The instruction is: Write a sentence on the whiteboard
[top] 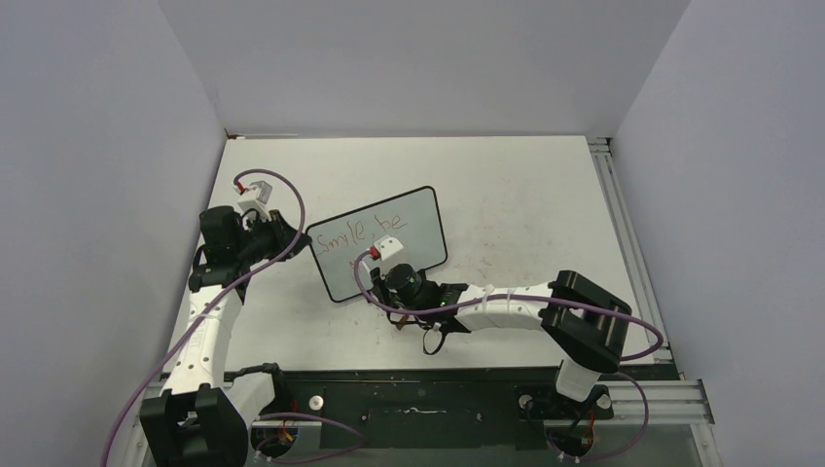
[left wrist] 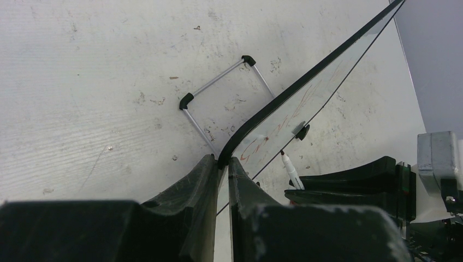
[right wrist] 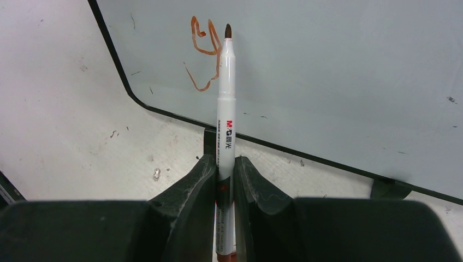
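Note:
The whiteboard (top: 420, 216) stands tilted at the table's middle. My left gripper (top: 305, 243) is shut on its left edge, and the left wrist view shows the frame (left wrist: 284, 95) pinched between the fingers (left wrist: 207, 180). The sentence (top: 358, 232) in red reads "Smile, be" on the top line. My right gripper (top: 388, 278) covers the board's lower part and is shut on a white marker (right wrist: 225, 103), uncapped, with its tip at the board. A red "y" (right wrist: 203, 52) starts the second line beside the tip. The marker also shows in the left wrist view (left wrist: 290, 170).
A wire stand (left wrist: 218, 90) with black corner pieces lies behind the board. An aluminium rail (top: 613, 204) runs along the table's right edge. Grey walls close in on three sides. Purple cables (top: 292, 209) loop off both wrists.

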